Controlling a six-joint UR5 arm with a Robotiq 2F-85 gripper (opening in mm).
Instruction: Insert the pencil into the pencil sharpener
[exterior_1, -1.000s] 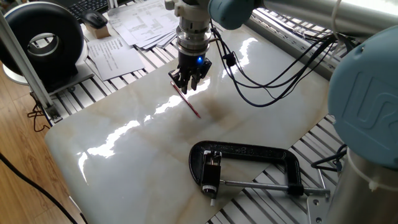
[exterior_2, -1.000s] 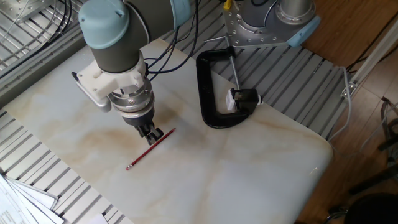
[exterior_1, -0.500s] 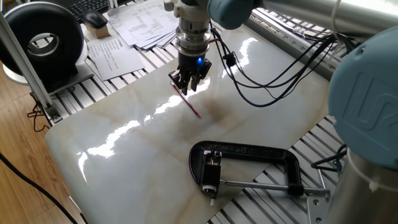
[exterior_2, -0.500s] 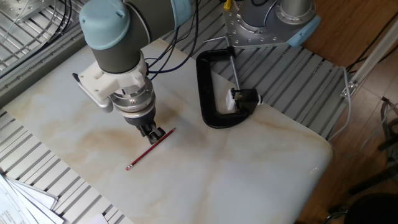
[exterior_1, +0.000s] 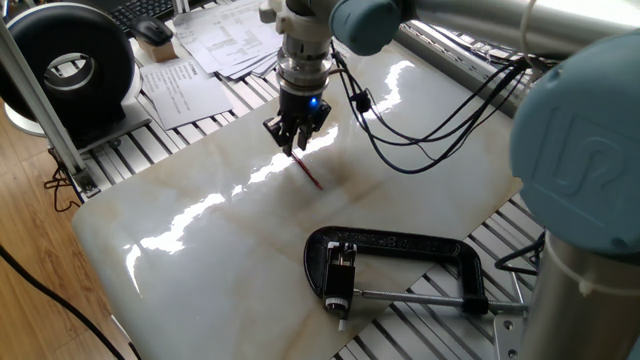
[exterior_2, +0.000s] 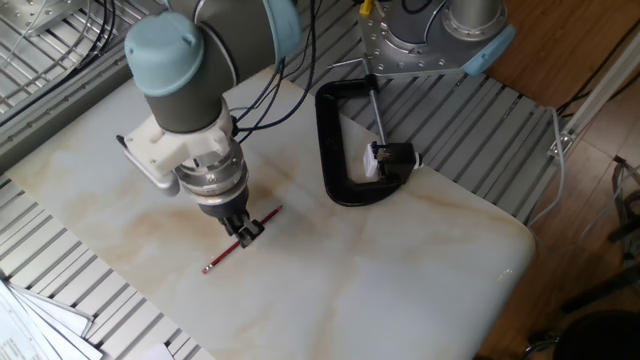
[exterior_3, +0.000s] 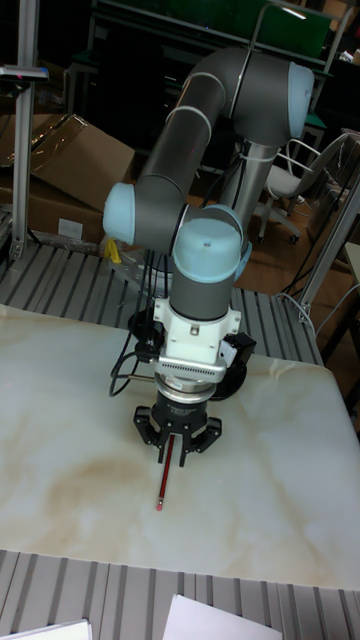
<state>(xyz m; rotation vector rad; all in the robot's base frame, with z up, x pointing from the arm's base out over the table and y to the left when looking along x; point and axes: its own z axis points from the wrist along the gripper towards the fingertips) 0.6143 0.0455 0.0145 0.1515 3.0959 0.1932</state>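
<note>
The pick-up step is in hand: the end effector (exterior_2: 244, 232) is set low over the pencil (exterior_2: 240, 241), which lies flat on the marble bench (exterior_2: 420, 260). The fingers straddle it, but they have not closed on it yet. The pencil sharpener (exterior_2: 392, 158) sits well apart, held in the black clamp (exterior_2: 335, 140). Next, a firm grasp, a lift and alignment with the sharpener's opening are called for.

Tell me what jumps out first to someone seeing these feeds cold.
The big grey-and-blue arm, its gripper down on the dark red pencil mid-slab. Next, the black C-clamp near the slab's edge, holding the small pencil sharpener against its screw. The glossy marble tabletop also catches the eye.
</note>
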